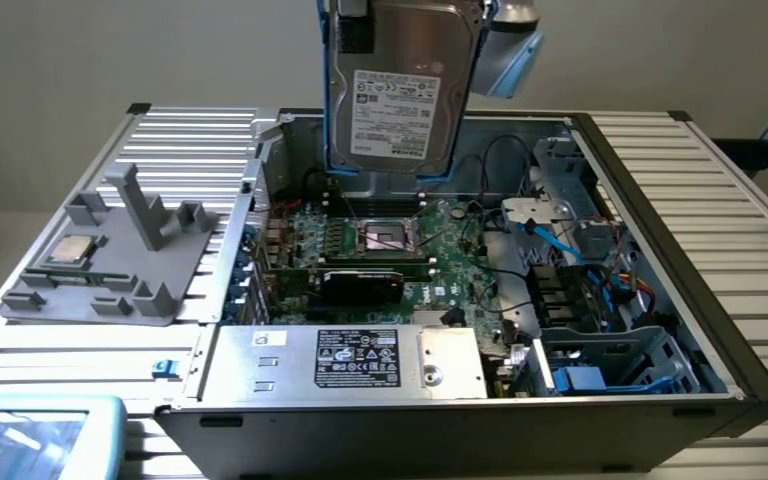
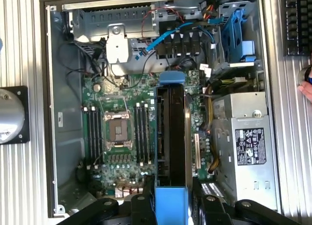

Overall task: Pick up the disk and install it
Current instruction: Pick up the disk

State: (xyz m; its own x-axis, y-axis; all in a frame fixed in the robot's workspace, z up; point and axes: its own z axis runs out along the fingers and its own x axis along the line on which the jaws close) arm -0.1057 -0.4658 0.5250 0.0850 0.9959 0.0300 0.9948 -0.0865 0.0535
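Note:
The disk point(image 1: 398, 90), a silver-grey drive with a white barcode label in a blue carrier frame, hangs upright high above the open computer case point(image 1: 651, 200), over the motherboard's rear part. In the wrist view the disk point(image 2: 171, 132) appears edge-on, black and blue, above the board between the memory slots and the power supply. My gripper point(image 2: 171, 188) is shut on the disk's blue carrier end, one dark finger point(image 2: 146, 188) on each side.
Inside the case lie the green motherboard point(image 1: 398, 250), the grey labelled power-supply box point(image 1: 357, 360) and a blue-railed drive cage point(image 1: 611, 365). A grey fixture point(image 1: 117, 260) holding a processor chip point(image 1: 71, 255) sits at the exterior view's left. A hand point(image 2: 307, 91) shows beside the case.

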